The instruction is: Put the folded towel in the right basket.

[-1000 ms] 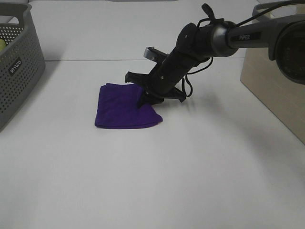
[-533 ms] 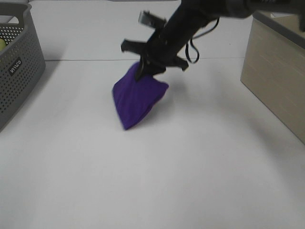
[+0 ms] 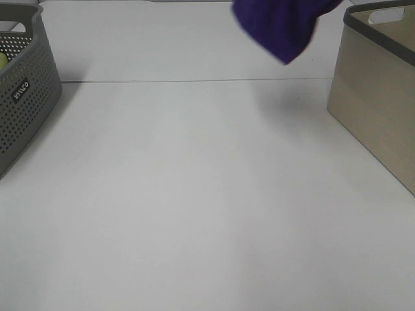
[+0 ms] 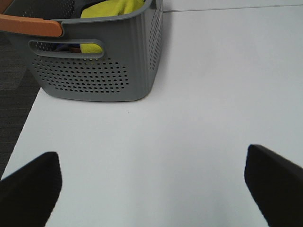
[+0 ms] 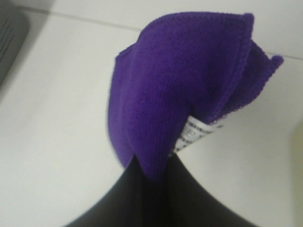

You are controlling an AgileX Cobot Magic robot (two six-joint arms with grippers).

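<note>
The folded purple towel (image 3: 280, 26) hangs in the air at the top edge of the exterior high view, just left of the beige right basket (image 3: 376, 97). The arm holding it is out of that view. In the right wrist view my right gripper (image 5: 150, 176) is shut on the towel (image 5: 180, 90), which droops from the black fingers with a white label showing. My left gripper (image 4: 151, 187) is open and empty over the bare table, its two black fingertips (image 4: 28, 187) at the frame's lower corners.
A grey perforated basket (image 3: 23, 91) stands at the far left; in the left wrist view the grey basket (image 4: 94, 71) holds a yellow cloth (image 4: 111, 9). The white table (image 3: 194, 194) lies between the two baskets.
The right gripper has lifted the towel off the table and carried it up and to the right, toward the beige basket. The arm has left the exterior high view.
</note>
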